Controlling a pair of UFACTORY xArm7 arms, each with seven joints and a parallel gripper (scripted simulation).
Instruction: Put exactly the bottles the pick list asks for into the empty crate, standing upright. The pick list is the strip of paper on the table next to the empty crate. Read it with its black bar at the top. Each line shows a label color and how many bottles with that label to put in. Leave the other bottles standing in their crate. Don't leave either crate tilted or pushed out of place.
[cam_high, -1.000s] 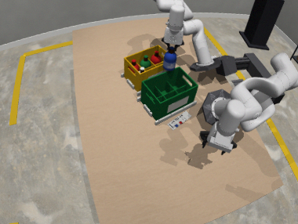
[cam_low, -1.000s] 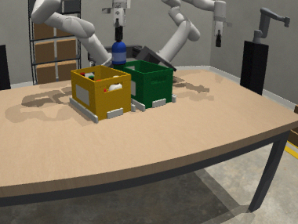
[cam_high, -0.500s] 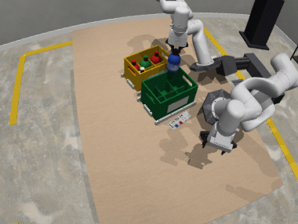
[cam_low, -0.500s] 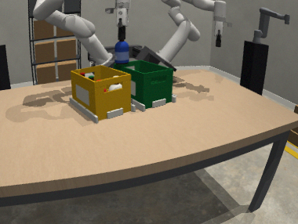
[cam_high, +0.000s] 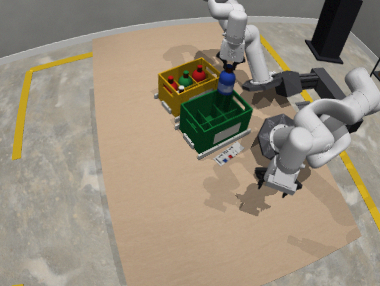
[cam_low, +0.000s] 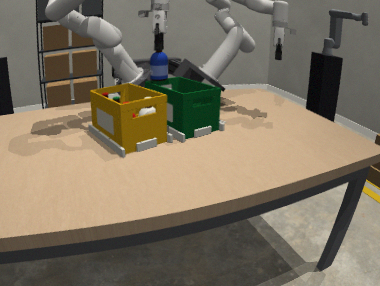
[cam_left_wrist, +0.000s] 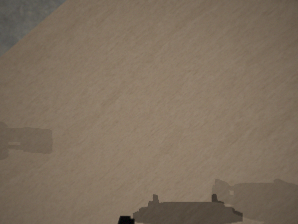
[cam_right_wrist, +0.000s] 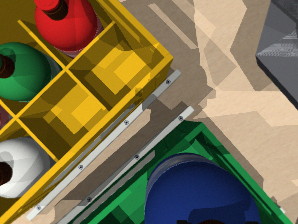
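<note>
The blue bottle (cam_high: 226, 85) (cam_low: 159, 65) (cam_right_wrist: 200, 195) hangs upright over the green crate (cam_high: 192, 131) (cam_low: 197, 116), near the corner beside the yellow crate. My right gripper (cam_high: 229, 66) (cam_low: 159, 46) is shut on its neck. The yellow crate (cam_high: 170, 102) (cam_low: 145, 129) (cam_right_wrist: 150, 42) holds a green bottle (cam_high: 185, 80) (cam_right_wrist: 25, 72), a white bottle (cam_right_wrist: 20, 170) and two red bottles, one red bottle (cam_high: 200, 75) (cam_right_wrist: 65, 27) at the end; two cells show empty. No bottle shows standing in the green crate. The pick list (cam_high: 229, 154) shows blue and red marks; its numbers are unreadable. My left gripper (cam_high: 273, 190) (cam_low: 278, 54) is open and empty.
Low white rails (cam_high: 225, 144) (cam_low: 146, 144) (cam_right_wrist: 126, 122) run along both crates, which stand level with a narrow gap between them. The left arm hangs past the green crate's far end, beyond the paper. A dark arm base (cam_high: 295, 82) stands behind the crates.
</note>
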